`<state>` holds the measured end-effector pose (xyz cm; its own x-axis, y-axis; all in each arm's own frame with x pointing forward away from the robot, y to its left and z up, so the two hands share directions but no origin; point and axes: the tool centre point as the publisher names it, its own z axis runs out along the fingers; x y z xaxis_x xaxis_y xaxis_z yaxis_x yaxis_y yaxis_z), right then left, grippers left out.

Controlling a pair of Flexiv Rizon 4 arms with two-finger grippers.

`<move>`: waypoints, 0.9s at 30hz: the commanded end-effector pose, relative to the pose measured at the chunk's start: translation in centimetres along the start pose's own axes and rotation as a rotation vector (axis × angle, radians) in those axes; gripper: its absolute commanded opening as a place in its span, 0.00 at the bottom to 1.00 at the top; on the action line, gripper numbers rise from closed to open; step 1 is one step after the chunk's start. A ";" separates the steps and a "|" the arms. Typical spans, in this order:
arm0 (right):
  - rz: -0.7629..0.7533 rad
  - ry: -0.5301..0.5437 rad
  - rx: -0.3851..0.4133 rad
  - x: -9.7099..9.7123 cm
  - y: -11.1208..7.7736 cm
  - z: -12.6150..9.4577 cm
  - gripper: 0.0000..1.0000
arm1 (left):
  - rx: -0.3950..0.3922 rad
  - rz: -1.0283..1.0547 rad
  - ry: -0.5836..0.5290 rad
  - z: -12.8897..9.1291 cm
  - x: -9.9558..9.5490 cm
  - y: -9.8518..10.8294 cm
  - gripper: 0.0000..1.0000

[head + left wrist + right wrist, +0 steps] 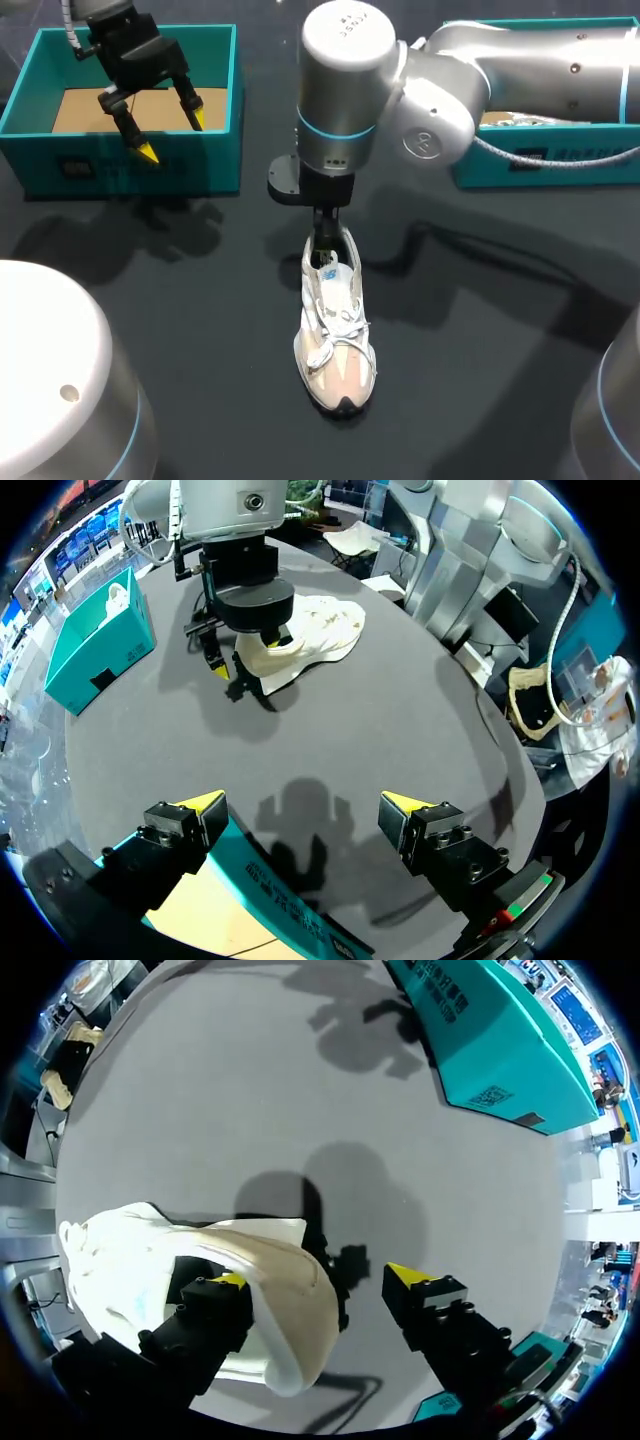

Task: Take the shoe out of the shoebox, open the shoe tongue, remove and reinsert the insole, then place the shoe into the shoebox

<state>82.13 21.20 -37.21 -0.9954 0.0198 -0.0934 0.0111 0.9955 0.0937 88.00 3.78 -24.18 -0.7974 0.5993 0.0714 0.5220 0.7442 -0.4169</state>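
Note:
A white and cream sneaker lies on the dark table, toe toward me. My right gripper stands at its heel. In the right wrist view one finger is inside the shoe and the other finger is outside. The heel wall rests against the inner finger, with a gap to the outer one, so my right gripper is open. My left gripper hangs open and empty over the teal shoebox at the back left. Its fingertips hover above the box's front wall.
A second teal box with something white inside stands at the back right, under my right arm. It also shows in the left wrist view beyond the shoe, as the teal box. Bare table lies around the sneaker.

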 end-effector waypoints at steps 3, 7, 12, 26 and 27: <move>0.006 0.015 -0.006 0.1 -0.5 0.6 0.75 | -0.002 0.001 0.001 0.0 0.0 0.0 1.00; 0.013 0.025 -0.008 0.1 -0.8 0.9 0.75 | -0.002 0.001 0.001 0.0 0.0 0.0 1.00; 0.018 0.041 -0.008 -0.1 -1.0 1.4 0.69 | -0.002 0.001 0.001 0.0 0.0 0.0 1.00; 0.033 0.042 0.002 0.5 -1.4 1.1 0.00 | -0.002 0.001 0.001 0.0 0.0 0.0 1.00; 0.034 0.033 0.006 0.5 -1.4 0.8 0.00 | -0.002 0.001 0.001 0.0 0.0 0.0 1.00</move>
<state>82.36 20.02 -38.80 -0.9980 0.0471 -0.0421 0.0428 0.9943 0.0976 88.00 3.78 -24.18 -0.7974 0.5993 0.0713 0.5220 0.7441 -0.4169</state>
